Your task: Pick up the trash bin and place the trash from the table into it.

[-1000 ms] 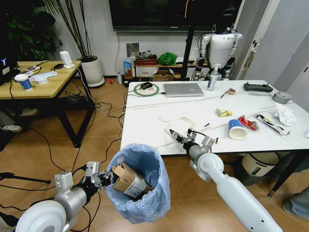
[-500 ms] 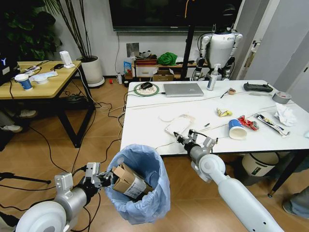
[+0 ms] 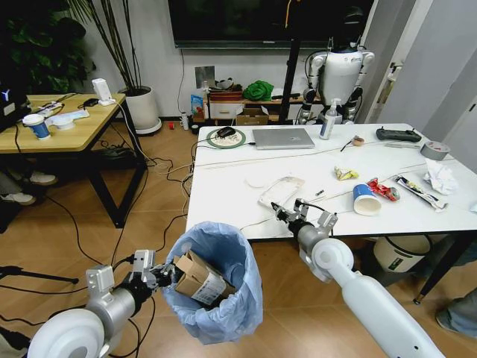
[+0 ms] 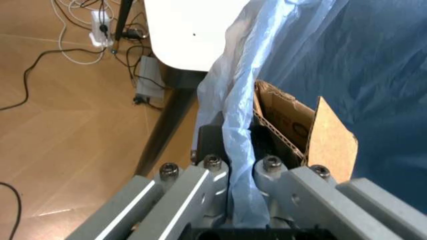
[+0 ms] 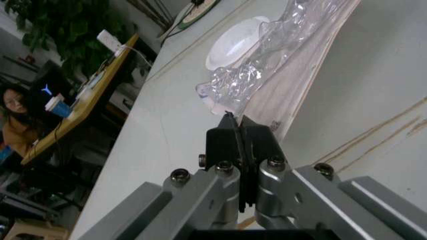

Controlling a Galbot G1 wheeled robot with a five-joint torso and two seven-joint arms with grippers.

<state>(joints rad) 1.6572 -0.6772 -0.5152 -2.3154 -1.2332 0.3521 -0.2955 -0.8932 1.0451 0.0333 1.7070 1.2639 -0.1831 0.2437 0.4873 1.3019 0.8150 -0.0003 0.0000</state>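
**Bin held at the table edge, right gripper closed by a flimsy packet**

While the left gripper (image 3: 153,276) pinches the rim and bag of the trash bin (image 3: 216,280) between its pressed-together fingers, the bin hangs just below the near edge of the table (image 3: 223,186), a brown cardboard packet (image 3: 197,280) already inside it.

The right gripper (image 3: 287,215) sits at that near edge, its pads (image 5: 239,142) pressed together. Whether they nip anything cannot be told. Just ahead of them lies a clear crinkled wrapper on a white sheet (image 3: 279,192).

That wrapper looks light, thin and slippery, likely to buckle, so a pinch at its nearest corner seems the best hold. The bin's liner is soft and may slide in the grip.

Beyond the right gripper, the tabletop offers open room; the paper cup (image 3: 365,199) stands to its right, well apart. The bin's mouth gapes below and to its left.
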